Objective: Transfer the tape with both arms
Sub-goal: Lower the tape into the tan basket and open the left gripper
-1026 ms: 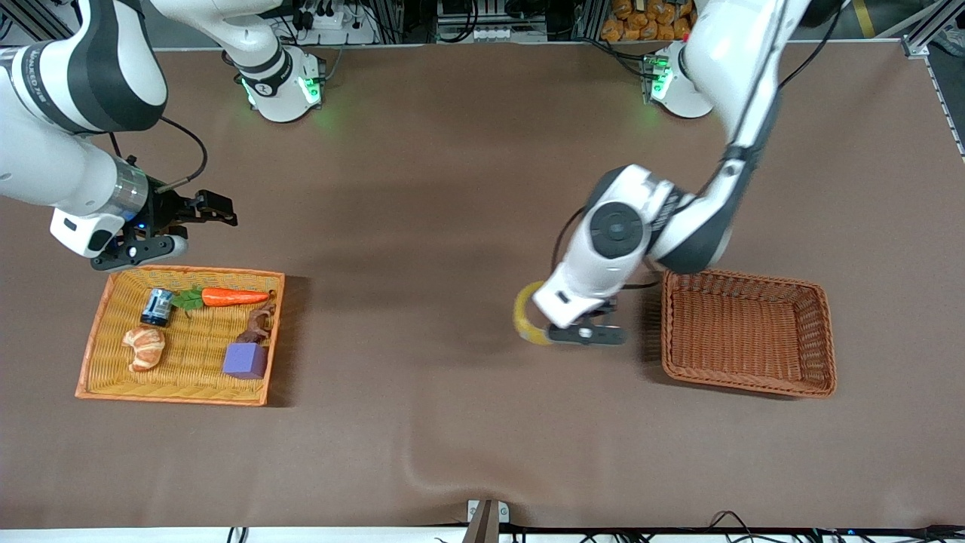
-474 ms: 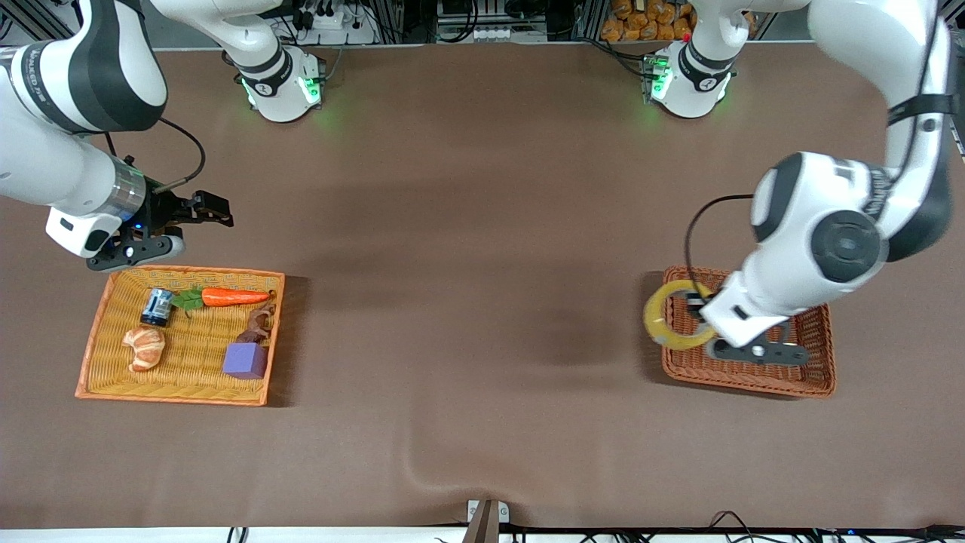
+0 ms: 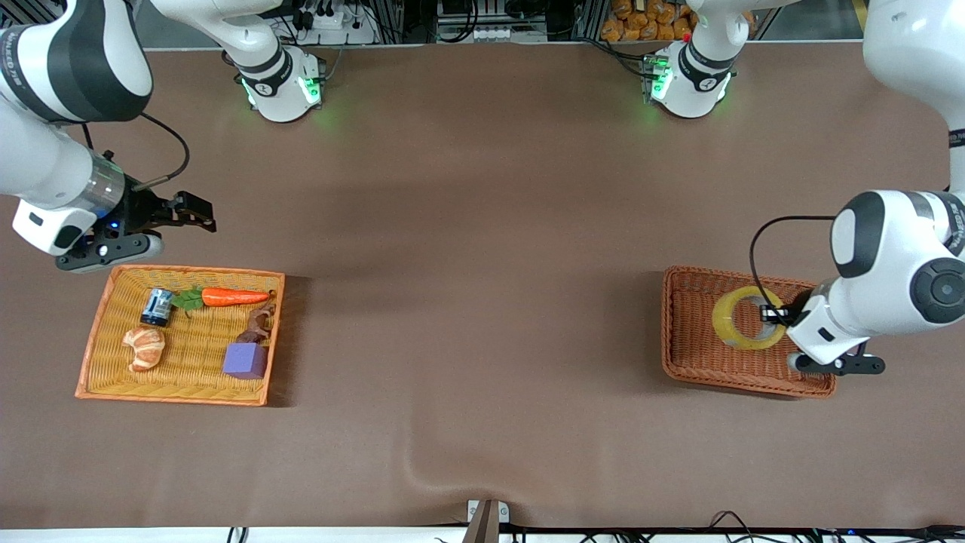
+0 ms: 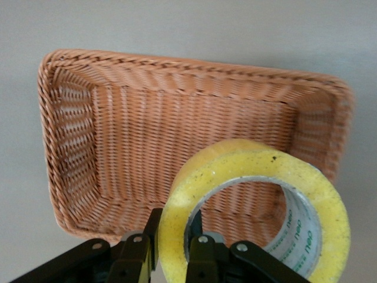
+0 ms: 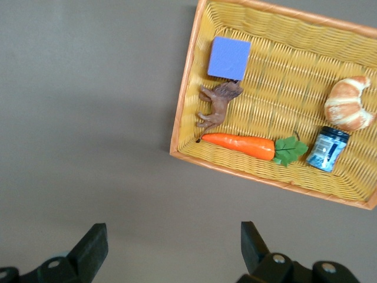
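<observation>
The yellowish tape roll point(image 3: 748, 317) hangs over the brown wicker basket point(image 3: 697, 343) at the left arm's end of the table. My left gripper point(image 3: 776, 314) is shut on the roll's rim. In the left wrist view the tape point(image 4: 253, 206) is held roughly flat, its rim between the two fingers, over the basket point(image 4: 147, 135). My right gripper point(image 3: 197, 213) is open and empty, over bare table beside the yellow tray point(image 3: 102, 332). The right wrist view shows its gripper point(image 5: 171, 244) wide apart over the table, with the tray point(image 5: 188, 112) in view.
The yellow tray holds a carrot point(image 3: 226, 296), a small blue jar point(image 3: 157, 307), a croissant toy point(image 3: 144, 348), a brown animal figure point(image 3: 257, 325) and a purple cube point(image 3: 245, 360). The brown tablecloth has a ripple point(image 3: 437, 460) near the front edge.
My left arm has carried the tape from the middle of the table toward its own end and now holds it over the brown basket. My right gripper has drifted slightly away from the middle.
</observation>
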Robot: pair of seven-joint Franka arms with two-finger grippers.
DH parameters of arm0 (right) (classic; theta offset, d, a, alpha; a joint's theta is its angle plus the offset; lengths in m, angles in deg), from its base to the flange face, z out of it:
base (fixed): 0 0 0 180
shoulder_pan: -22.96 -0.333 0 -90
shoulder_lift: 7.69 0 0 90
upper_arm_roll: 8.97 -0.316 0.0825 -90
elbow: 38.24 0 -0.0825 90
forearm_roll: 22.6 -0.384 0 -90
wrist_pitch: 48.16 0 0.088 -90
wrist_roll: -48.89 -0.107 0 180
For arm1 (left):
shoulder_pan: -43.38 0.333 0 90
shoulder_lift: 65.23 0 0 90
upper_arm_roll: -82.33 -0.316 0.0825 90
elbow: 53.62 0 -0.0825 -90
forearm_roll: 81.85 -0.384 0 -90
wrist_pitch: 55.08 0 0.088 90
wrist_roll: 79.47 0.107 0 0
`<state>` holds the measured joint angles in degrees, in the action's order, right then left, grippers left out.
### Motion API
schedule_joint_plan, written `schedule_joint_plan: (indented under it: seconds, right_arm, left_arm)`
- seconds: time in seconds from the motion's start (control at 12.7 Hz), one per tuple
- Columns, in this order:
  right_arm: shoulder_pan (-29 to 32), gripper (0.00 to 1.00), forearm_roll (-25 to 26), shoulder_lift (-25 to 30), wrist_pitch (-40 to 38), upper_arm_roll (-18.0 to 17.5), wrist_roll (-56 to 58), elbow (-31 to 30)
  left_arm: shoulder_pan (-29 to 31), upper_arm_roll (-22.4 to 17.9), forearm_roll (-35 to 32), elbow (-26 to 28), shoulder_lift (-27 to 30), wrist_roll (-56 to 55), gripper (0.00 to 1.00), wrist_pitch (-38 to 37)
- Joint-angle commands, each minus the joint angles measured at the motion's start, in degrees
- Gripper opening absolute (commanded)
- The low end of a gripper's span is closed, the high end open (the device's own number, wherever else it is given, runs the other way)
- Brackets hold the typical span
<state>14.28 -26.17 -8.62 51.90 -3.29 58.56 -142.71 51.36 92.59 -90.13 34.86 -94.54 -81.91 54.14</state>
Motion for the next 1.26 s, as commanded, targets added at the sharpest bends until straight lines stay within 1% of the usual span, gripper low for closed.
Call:
schedule_joint_plan:
  seconds: [0.0,0.16,0.24,0.32,0.39,0.47,0.63,0.71,0.79,0.87,0.95,1.03,1.18]
  right_arm:
    - [0.93,1.0,2.5,0.05,-2.32,-0.06,0.26,1.81]
    - [1.29,1.0,2.69,-0.12,-2.24,-0.06,0.0,2.86]
    - [1.11,1.0,2.69,-1.17,-3.03,-0.06,-0.35,5.39]
    - [1.37,1.0,2.86,-1.27,-5.47,-0.06,-0.53,6.64]
    - [2.42,1.0,2.86,-1.36,-8.19,0.03,-0.27,8.56]
    - [4.78,1.0,2.69,-0.92,-10.66,-0.06,0.26,10.15]
    - [5.68,1.0,2.68,-0.74,-14.01,-0.06,-0.09,14.1]
    - [5.86,1.0,2.77,-0.57,-15.15,0.03,-0.35,15.69]
    - [6.9,1.0,2.08,-0.39,-15.51,0.2,-0.01,16.57]
    - [8.04,1.0,1.64,-0.3,-15.51,0.12,0.09,16.67]
    - [8.06,1.0,1.46,0.22,-15.78,-0.06,0.0,17.02]
    - [7.97,1.0,1.37,1.09,-16.56,-0.15,-0.44,17.89]
    - [8.06,1.0,1.1,1.19,-16.66,-0.15,-0.62,18.78]
  left_arm:
    - [3.16,0.82,-1.38,5.71,0.13,1.04,0.0,7.37]
    - [4.84,0.82,-1.38,8.63,-0.04,1.48,0.0,11.26]
    - [4.93,0.82,-1.21,9.42,-0.13,1.48,0.0,11.36]
    - [5.54,0.82,-0.51,9.78,-0.3,1.48,0.0,12.41]
    - [5.9,0.91,-0.59,9.69,-0.65,1.48,0.47,13.29]
    - [5.72,1.08,-0.51,9.61,-1.26,1.39,0.99,13.99]
    - [5.46,1.26,-0.42,8.91,0.56,0.25,1.0,14.09]
    - [5.81,1.35,-0.42,8.99,3.1,1.47,1.0,14.0]
    - [5.11,2.22,-0.42,8.9,5.47,0.87,1.0,13.48]
    - [4.85,4.31,-0.85,8.9,8.28,0.43,1.0,12.78]
    - [5.19,5.12,-1.03,8.21,10.05,1.47,1.0,10.85]
    - [5.46,5.91,-0.34,7.24,11.55,1.48,1.0,6.75]
    - [5.02,7.05,-0.33,2.6,12.79,0.95,1.0,-1.17]
